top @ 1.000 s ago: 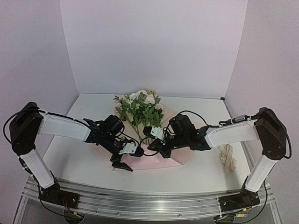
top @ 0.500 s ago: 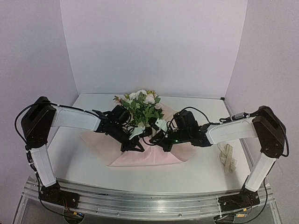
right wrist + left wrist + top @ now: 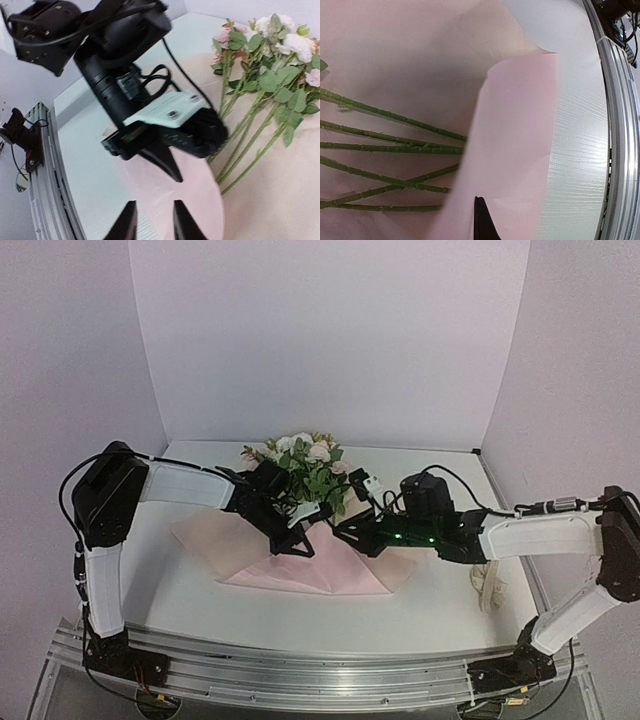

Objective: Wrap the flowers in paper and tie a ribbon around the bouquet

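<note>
Left wrist view: left gripper [image 3: 481, 225] pinches the thin, smooth pink paper [image 3: 515, 125], folded over slender green stems of the flowers [image 3: 395, 117]; right gripper [image 3: 154, 220] stands narrowly parted.

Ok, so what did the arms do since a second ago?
The left gripper shut on the paper near its front edge and carried it up over the stems, toward the flowers. The right gripper opened and shifted right. The flowers and the ribbon stayed put.
</note>
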Tool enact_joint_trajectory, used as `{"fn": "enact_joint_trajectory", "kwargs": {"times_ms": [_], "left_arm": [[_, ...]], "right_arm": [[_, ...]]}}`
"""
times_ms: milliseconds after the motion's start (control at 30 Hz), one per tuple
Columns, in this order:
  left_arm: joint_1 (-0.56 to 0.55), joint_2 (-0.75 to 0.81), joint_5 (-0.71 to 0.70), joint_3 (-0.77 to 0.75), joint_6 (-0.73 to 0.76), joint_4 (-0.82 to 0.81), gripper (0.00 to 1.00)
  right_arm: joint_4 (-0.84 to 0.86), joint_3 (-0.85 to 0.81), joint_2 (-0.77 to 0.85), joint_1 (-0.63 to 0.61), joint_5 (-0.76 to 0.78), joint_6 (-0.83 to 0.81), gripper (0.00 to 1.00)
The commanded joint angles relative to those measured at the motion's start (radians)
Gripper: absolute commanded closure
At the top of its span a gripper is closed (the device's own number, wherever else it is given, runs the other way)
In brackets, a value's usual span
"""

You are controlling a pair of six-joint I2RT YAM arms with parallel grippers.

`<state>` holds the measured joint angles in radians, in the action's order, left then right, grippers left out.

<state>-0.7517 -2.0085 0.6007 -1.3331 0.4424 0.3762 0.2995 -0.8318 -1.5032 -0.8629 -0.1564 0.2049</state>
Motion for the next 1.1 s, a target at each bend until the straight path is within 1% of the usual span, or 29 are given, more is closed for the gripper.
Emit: {"fn": "enact_joint_trajectory", "kwargs": {"times_ms": [0,200,367,467,500,533,567,600,633,667,733,767,800,867,900,933,967,1000,1067], "left_arm": [[0.001,-0.026,-0.016,0.001,-0.114,0.037,1.00],[0.054,-0.083,-0.026,-0.034,-0.275,0.076,1.00],[0.060,-0.080,-0.012,-0.021,-0.273,0.052,1.00],[0.059,-0.087,-0.006,-0.034,-0.269,0.050,1.00],[0.060,-0.089,-0.008,-0.038,-0.268,0.050,0.99],[0.060,-0.091,-0.011,-0.043,-0.269,0.051,0.96],[0.060,-0.091,-0.018,-0.045,-0.273,0.052,0.89],[0.060,-0.089,-0.026,-0.045,-0.277,0.055,0.80],[0.060,-0.083,-0.037,-0.043,-0.281,0.057,0.67],[0.065,-0.072,-0.058,-0.039,-0.287,0.054,0.52],[0.086,-0.022,-0.099,-0.021,-0.288,0.027,0.35],[0.100,0.030,-0.119,-0.011,-0.253,0.004,0.30],[0.107,0.076,-0.142,-0.002,-0.202,-0.018,0.27],[0.098,0.174,-0.169,0.052,-0.031,-0.072,0.29],[0.079,0.240,-0.170,0.109,0.080,-0.109,0.32],[0.037,0.297,-0.174,0.174,0.191,-0.156,0.36],[-0.012,0.339,-0.175,0.235,0.290,-0.206,0.43],[-0.056,0.370,-0.165,0.291,0.371,-0.238,0.55],[-0.111,0.366,-0.126,0.344,0.442,-0.266,0.70]], "right_arm": [[-0.015,0.031,-0.092,-0.028,-0.032,0.165,0.87],[-0.016,0.010,-0.226,0.015,-0.037,0.261,0.94],[-0.046,-0.042,-0.313,0.026,-0.045,0.275,0.99],[-0.077,-0.023,-0.351,0.036,-0.025,0.295,1.00],[-0.097,-0.015,-0.361,0.037,-0.025,0.301,1.00],[-0.113,-0.004,-0.366,0.037,-0.030,0.309,1.00],[-0.127,0.009,-0.368,0.037,-0.035,0.323,1.00],[-0.137,0.021,-0.369,0.037,-0.035,0.340,1.00],[-0.147,0.032,-0.369,0.037,-0.031,0.356,1.00],[-0.159,0.034,-0.370,0.037,-0.027,0.370,1.00],[-0.196,0.023,-0.377,0.038,-0.018,0.376,1.00],[-0.214,0.009,-0.380,0.037,-0.014,0.372,1.00],[-0.229,-0.006,-0.380,0.037,-0.010,0.370,1.00],[-0.259,-0.024,-0.373,0.037,0.010,0.365,1.00],[-0.278,-0.032,-0.369,0.037,0.015,0.363,1.00],[-0.290,-0.037,-0.366,0.037,0.016,0.363,1.00],[-0.298,-0.041,-0.364,0.036,0.015,0.363,1.00],[-0.299,-0.042,-0.362,0.036,0.013,0.364,1.00],[-0.300,-0.043,-0.358,0.037,0.017,0.371,1.00]]}}
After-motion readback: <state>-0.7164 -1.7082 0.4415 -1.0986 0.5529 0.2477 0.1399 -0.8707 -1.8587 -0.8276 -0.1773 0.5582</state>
